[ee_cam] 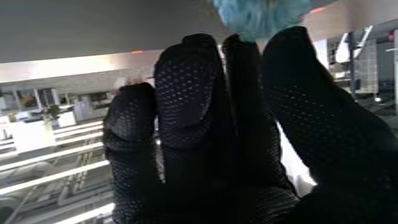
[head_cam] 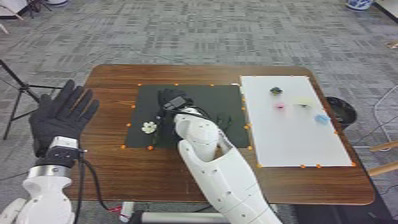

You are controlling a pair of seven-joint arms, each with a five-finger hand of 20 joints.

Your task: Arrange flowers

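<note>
Showing at the tips of the right hand, whose fingers extend nearly straight, is a blue flower; whether it is gripped cannot be told. The hand is over the black mat's far left part, a white flower nearer the robot. Left of the mat, the left hand stands open.

The head view looks from above the near side, forward and down, over the whole brown wooden table, with gray carpet at the far side. The right wrist view is very close, looking along the black-gloved right hand toward a fluffy light blue flower and, past a surface's edge, a room with strip lights. Both views share the right hand; whether that surface is the black mat is unclear.
</note>
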